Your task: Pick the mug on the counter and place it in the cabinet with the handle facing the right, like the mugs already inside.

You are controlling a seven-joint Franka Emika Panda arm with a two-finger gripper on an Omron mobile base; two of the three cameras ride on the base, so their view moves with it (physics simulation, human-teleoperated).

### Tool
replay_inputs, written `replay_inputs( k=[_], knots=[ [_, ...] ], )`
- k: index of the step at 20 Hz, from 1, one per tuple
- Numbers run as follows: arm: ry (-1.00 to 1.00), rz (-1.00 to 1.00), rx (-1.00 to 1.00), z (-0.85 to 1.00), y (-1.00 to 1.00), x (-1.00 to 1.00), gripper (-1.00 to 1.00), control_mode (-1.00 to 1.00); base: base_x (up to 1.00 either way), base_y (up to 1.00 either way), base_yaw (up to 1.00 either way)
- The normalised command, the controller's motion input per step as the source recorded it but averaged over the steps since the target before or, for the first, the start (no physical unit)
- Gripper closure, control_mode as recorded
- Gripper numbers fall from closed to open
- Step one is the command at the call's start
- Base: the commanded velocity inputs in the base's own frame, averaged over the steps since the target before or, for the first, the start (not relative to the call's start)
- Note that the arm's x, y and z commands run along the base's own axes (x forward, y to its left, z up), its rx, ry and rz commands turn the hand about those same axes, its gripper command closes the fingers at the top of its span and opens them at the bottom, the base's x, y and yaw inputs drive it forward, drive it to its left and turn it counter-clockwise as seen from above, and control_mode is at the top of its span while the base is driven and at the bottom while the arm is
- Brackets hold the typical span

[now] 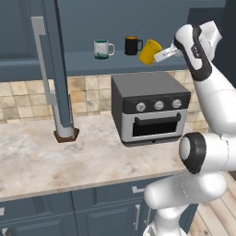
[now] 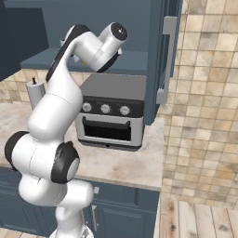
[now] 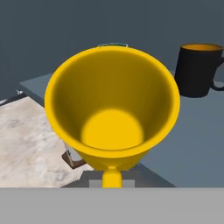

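In the left base view, the cabinet (image 1: 78, 60) fills the upper part of the frame, its tall door (image 1: 57, 69) swung open at the left with the long grey bar handle (image 1: 44, 60) along its edge. On the shelf, left of centre, stands the white mug (image 1: 103, 49) with its handle to the right, and just right of it the black mug (image 1: 132, 45), likewise handle to the right. Right of those, at upper right of centre, the yellow mug (image 1: 150, 51) is off the counter (image 1: 55, 156) and carried tilted at the front edge of the shelf, beside the black mug and above the toaster oven (image 1: 150, 108). The gripper (image 1: 162, 54) reaches in from the right and seems clamped on the mug's right side, though the fingers themselves are too small to make out there. In the hand view the mug (image 3: 113, 107) gapes mouth-on in the centre, its handle (image 3: 112, 177) at the bottom toward the hand, with the black mug (image 3: 197, 70) at upper right. So the pick-up looks done and the carry nearly done; what seems left is to bring the mug upright, set it down on the shelf with its handle to the right, and release it.
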Motion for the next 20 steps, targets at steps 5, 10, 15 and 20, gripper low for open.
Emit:
replay_inputs(
  k=[5,10,15,20],
  knots=[
    [0.0,0.0,0.0,0.0,-0.08,0.33,1.0,-1.0,0.0,0.0,0.0],
    [0.0,0.01,0.0,0.0,-0.01,0.23,1.0,-1.0,0.0,0.0,0.0],
    [0.0,0.03,0.0,-0.04,0.0,0.17,1.0,-1.0,0.0,0.0,0.0],
    [0.0,0.04,0.0,-0.13,0.0,0.13,1.0,-1.0,0.0,0.0,0.0]
  ],
)
